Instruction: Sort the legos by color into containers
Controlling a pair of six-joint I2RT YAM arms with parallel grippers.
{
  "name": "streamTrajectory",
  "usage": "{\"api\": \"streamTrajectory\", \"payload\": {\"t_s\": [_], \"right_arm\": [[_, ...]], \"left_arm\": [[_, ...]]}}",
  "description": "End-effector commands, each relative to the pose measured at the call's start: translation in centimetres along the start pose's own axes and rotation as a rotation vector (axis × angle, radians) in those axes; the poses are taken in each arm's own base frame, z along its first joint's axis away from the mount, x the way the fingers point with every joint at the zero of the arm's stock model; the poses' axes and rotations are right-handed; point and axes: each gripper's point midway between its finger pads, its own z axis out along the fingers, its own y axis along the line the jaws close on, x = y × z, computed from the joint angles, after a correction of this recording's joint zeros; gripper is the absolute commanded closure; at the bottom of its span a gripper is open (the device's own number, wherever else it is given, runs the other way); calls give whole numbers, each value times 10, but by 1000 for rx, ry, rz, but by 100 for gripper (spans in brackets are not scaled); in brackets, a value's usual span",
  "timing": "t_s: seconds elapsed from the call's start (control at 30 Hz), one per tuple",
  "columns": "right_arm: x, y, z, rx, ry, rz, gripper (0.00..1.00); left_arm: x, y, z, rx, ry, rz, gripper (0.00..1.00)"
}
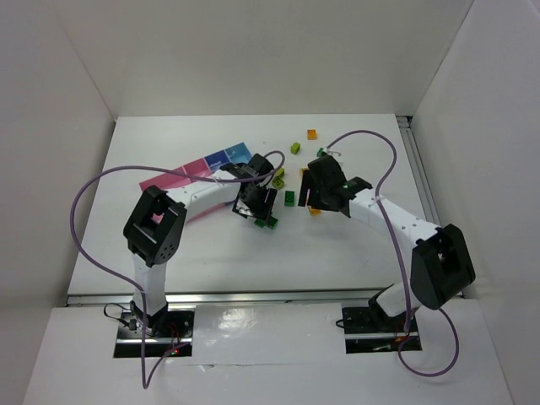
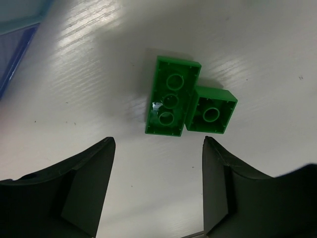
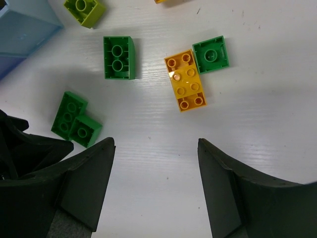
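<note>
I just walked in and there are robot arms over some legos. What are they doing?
The job is to sort legos by color into the pink and blue bins. Right now neither gripper holds anything. The left gripper hangs open over two touching green bricks, and the right gripper hangs open near an orange brick.

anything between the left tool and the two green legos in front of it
No. In the left wrist view, only bare white table lies between the open left tool and the two touching green legos; nothing sits in that stretch.
</note>
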Motion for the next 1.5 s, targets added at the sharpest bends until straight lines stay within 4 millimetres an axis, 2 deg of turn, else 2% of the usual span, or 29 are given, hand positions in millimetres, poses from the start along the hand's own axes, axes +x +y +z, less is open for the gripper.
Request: {"api": "streamTrajectory", "payload": {"t_s": [0.0,0.1,0.23,0.37,0.4,0.47,0.53,0.67,0.73,0.77,0.83,0.87,0.9,0.97,1.0,1.07,1.23,1.37,1.4,1.47], "right_arm": [[-9,-2,-11,-15,-26,15,25],[-13,0,-8,-16,-22,12,25],[-12,-1,-4,-8,-9,0,25],[-14,0,-6,-8,-9,0,25],[-11,-2,-6,-1,1,-3,25],[-9,-3,-7,4,8,-5,25],[-9,-3,-7,4,8,-5,25],[-12,-5,-8,12,4,-15,25],[-13,-4,-10,12,4,-15,25],[-13,-4,-10,12,4,-15,25],[-15,-3,-9,12,4,-15,25],[-15,-3,-9,12,4,-15,25],[-15,-3,-9,12,4,-15,25],[-17,-1,-8,8,-3,-13,25],[-17,-1,-8,8,-3,-13,25],[-10,-5,-5,15,8,-16,25],[-10,-4,-3,4,-8,-11,25],[-8,-5,-1,5,-7,-12,25],[-10,-4,-1,0,-14,-10,25],[-10,-4,-1,0,-14,-10,25]], "left_arm": [[-6,8,1,-52,-8,23,26],[-6,10,1,-60,-11,23,21],[-13,7,14,-51,-4,34,19],[-25,-15,22,-12,-13,71,19],[-26,-15,20,-12,-13,81,19],[-25,-27,24,-3,-10,105,18],[-30,-33,19,-4,-24,116,13],[-26,-25,20,-70,-12,126,11],[-26,-20,11,-89,-30,114,10],[-19,-15,11,-105,-17,116,10],[-16,-12,8,-113,-24,115,10],[-9,-5,12,-124,-2,108,13],[-12,-6,13,-121,-12,108,14],[-5,6,17,-137,11,77,19],[-1,6,21,-127,19,77,20],[-3,13,27,-108,11,50,23],[1,18,39,-115,23,41,33],[-5,16,41,-112,14,32,59],[-5,16,41,-112,14,32,76],[-13,15,30,-98,-10,22,87]]}}
